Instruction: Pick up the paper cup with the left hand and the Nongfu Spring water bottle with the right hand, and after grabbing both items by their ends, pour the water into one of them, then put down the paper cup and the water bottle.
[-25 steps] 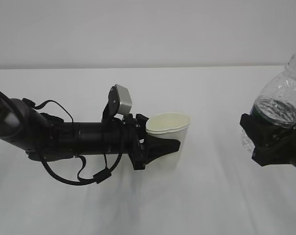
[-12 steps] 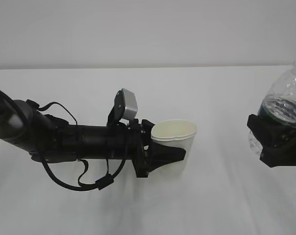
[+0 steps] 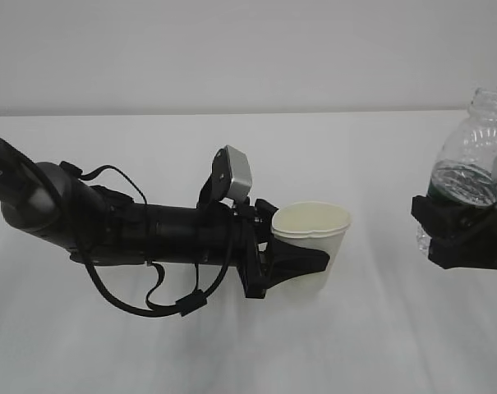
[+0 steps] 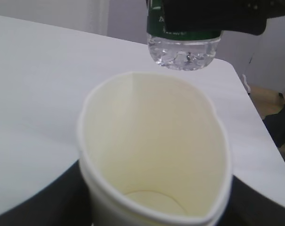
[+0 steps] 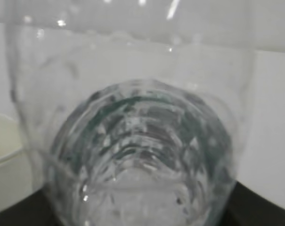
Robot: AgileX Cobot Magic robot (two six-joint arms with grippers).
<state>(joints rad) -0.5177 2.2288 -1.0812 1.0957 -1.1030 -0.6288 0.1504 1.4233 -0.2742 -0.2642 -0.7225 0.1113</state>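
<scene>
We see the left gripper [image 3: 301, 263] pinching the paper cup [image 3: 311, 238] mid-scene above the white surface [image 3: 232, 353], rim squeezed oval. Right gripper [image 3: 449, 234] clamps the Nongfu Spring water bottle [image 3: 470, 168] upright at far right, well apart.

White work surface [image 3: 149, 353] seen at a slant.
The surface is plain, matt and white, running back to a pale wall [image 3: 248, 49]; its far edge forms a straight horizontal line. In the left wrist view a rounded corner of the surface shows, with darker floor [image 4: 269, 99] beyond. Whether the paper cup [image 3: 312, 246] rests on the surface cannot be told.
</scene>
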